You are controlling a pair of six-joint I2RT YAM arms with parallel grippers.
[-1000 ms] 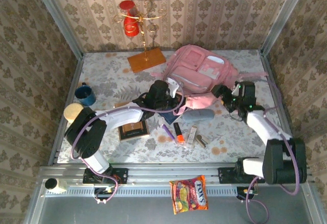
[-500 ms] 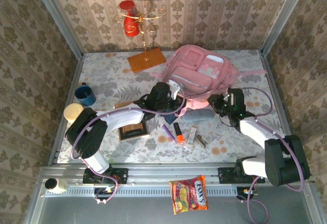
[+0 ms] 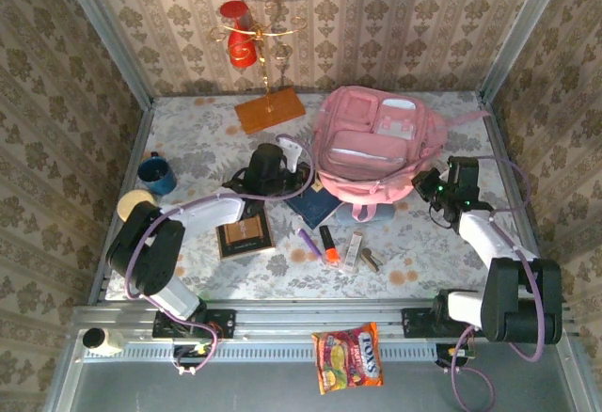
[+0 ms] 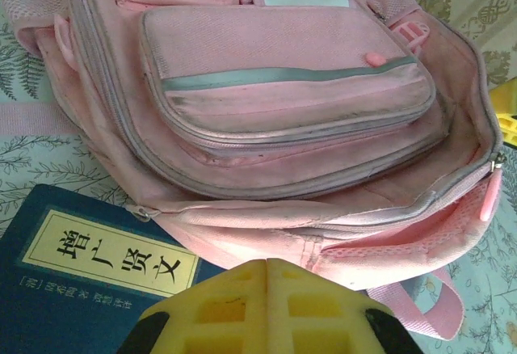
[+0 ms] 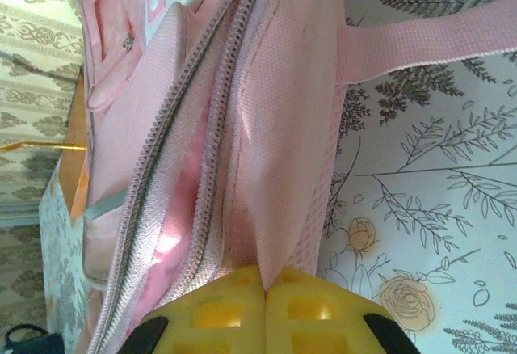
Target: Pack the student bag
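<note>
**Student Bag Lay Unzipped, Clamped at One Side**

The student bag (image 3: 376, 144) lay far right on the table (image 3: 188, 144). Its main zip was open on pink lining, and any contents were hidden. The right gripper (image 5: 264, 273) was clenched on its side fabric. The left gripper (image 4: 266, 267) was clenched at its edge, and whether it held anything was unclear.

The dark blue book (image 4: 97, 269) carries a cream label reading 增广贤文 in black characters.

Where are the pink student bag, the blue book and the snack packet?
student bag (image 3: 376, 144): top external view, on its front pocket panel.
blue book (image 4: 109, 263): left wrist view, on the cream title label of its cover.
snack packet (image 3: 348, 356): top external view, on the middle of its orange front.
</note>
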